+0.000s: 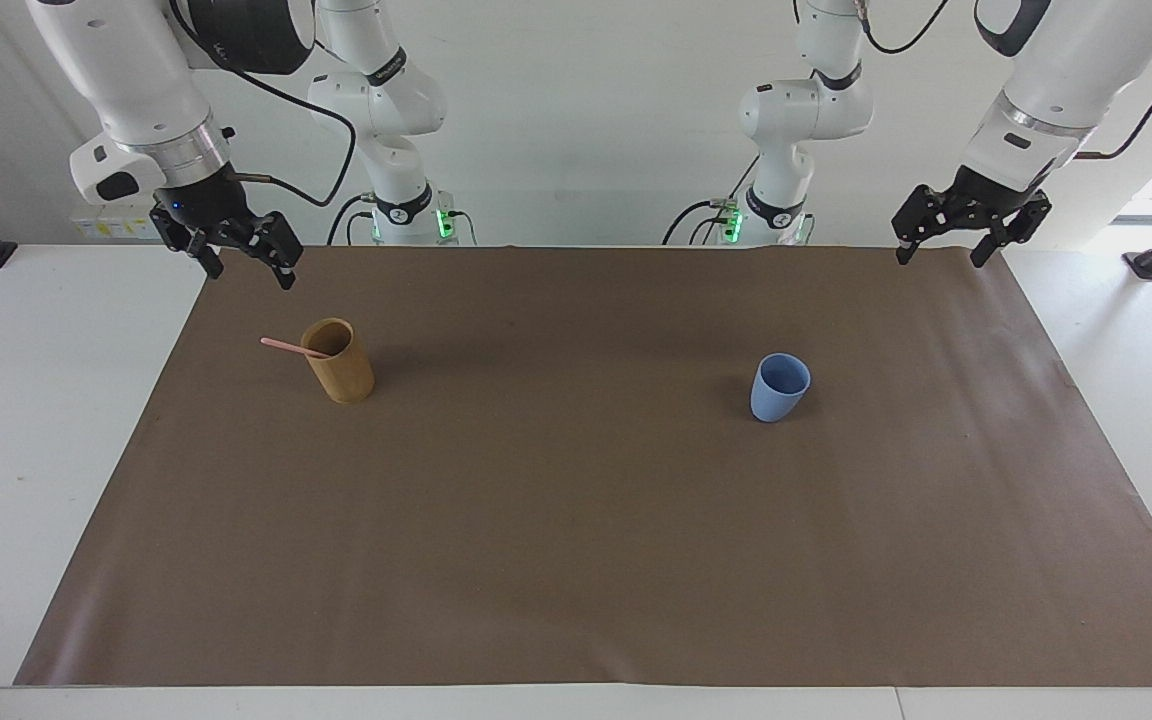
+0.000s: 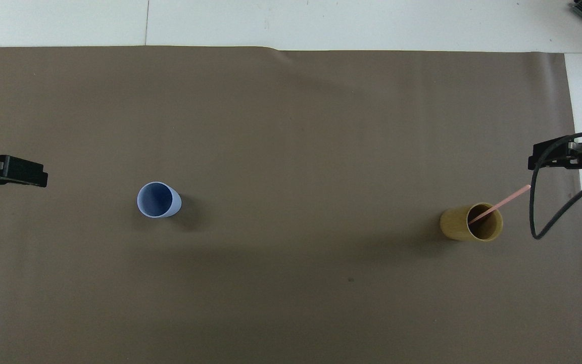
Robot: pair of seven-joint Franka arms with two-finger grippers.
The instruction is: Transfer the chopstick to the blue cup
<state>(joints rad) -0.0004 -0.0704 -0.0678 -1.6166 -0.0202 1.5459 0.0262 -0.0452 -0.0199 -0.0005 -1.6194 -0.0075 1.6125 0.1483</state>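
A pale pink chopstick (image 1: 294, 348) leans in a tan wooden cup (image 1: 339, 362) on the brown mat, toward the right arm's end; its top sticks out past the rim. Both also show in the overhead view: the chopstick (image 2: 502, 201) and the tan cup (image 2: 472, 222). The empty light-blue cup (image 1: 779, 388) stands upright toward the left arm's end, seen from above in the overhead view (image 2: 158, 200). My right gripper (image 1: 248, 268) hangs open and empty over the mat's edge beside the tan cup (image 2: 548, 157). My left gripper (image 1: 942, 254) hangs open and empty over the mat's other end (image 2: 23, 173).
The brown mat (image 1: 576, 540) covers most of the white table (image 1: 26, 420). A black cable (image 2: 548, 212) loops down from the right arm beside the tan cup. The two cups stand far apart at about the same distance from the robots.
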